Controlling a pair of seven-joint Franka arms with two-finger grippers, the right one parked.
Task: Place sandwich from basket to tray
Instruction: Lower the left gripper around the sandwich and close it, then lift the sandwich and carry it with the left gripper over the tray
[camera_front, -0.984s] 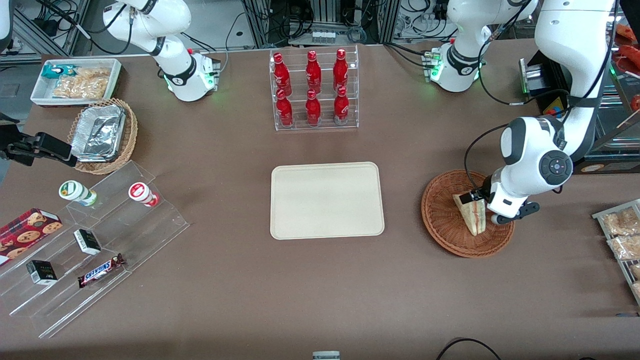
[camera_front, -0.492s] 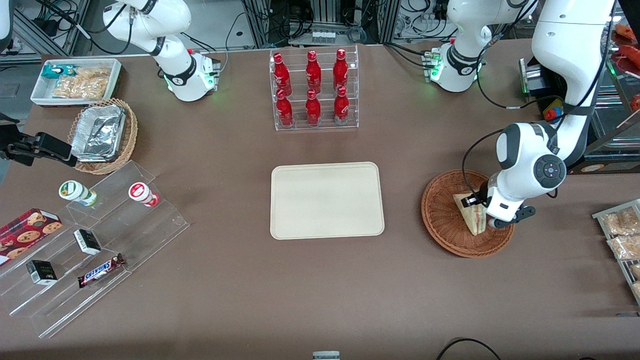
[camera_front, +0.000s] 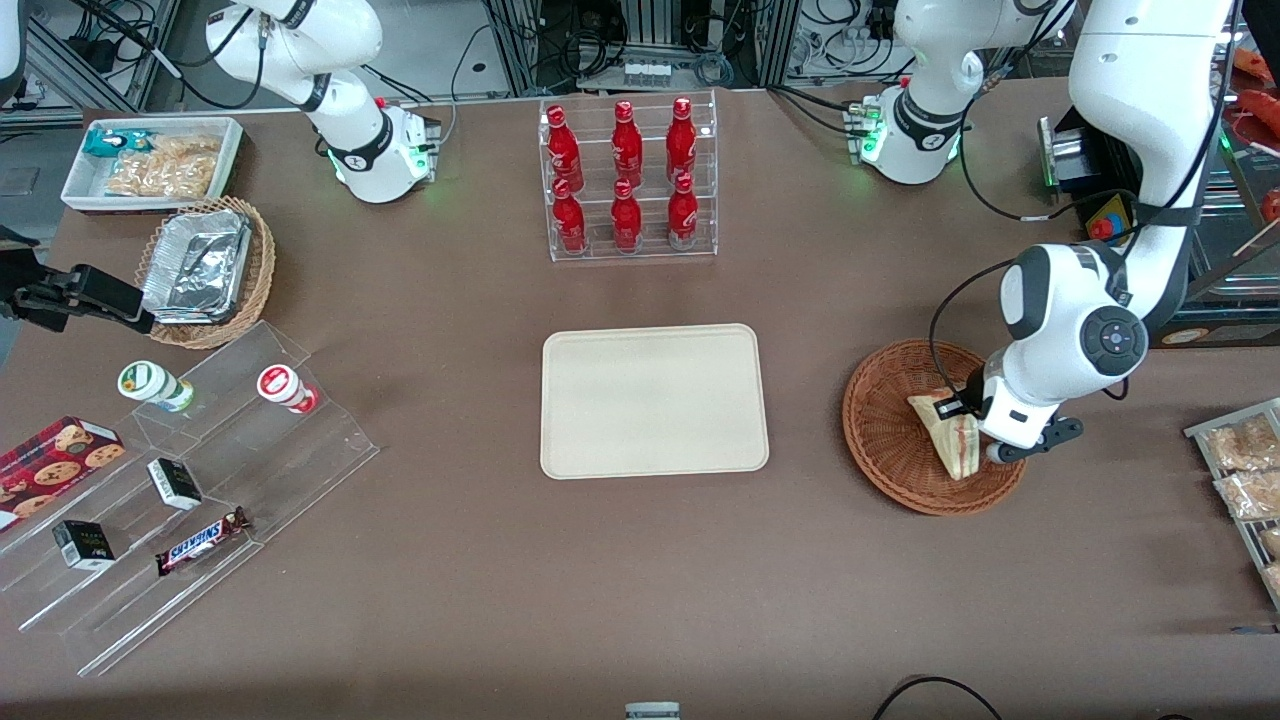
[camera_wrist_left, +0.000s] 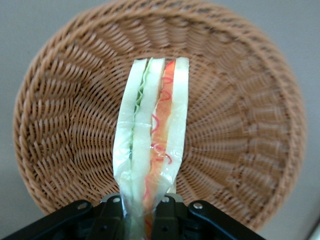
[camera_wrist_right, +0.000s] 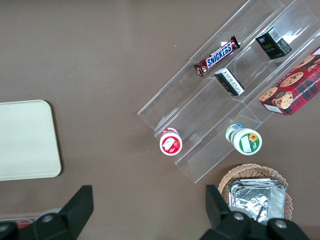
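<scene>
The sandwich (camera_front: 950, 440) is a wrapped cream wedge with red, orange and green layers (camera_wrist_left: 152, 140), standing on edge in the reddish-brown wicker basket (camera_front: 885, 440). My left gripper (camera_front: 968, 432) is down in the basket, shut on the sandwich's end, its black fingers (camera_wrist_left: 107, 217) pressing both sides of the wrap. The wicker weave (camera_wrist_left: 65, 130) surrounds the sandwich in the left wrist view. The cream tray (camera_front: 655, 400) lies at the table's middle, toward the parked arm from the basket, with nothing on it (camera_wrist_right: 25, 140).
A clear rack of red bottles (camera_front: 628, 180) stands farther from the camera than the tray. Snack packets (camera_front: 1240, 470) lie at the working arm's end. A tan basket with foil trays (camera_front: 205, 270) and clear stepped shelves (camera_front: 200, 490) sit at the parked arm's end.
The sandwich has tilted and shifted slightly nearer the camera within the basket, with the gripper holding it; the wrist moved a little toward the camera.
</scene>
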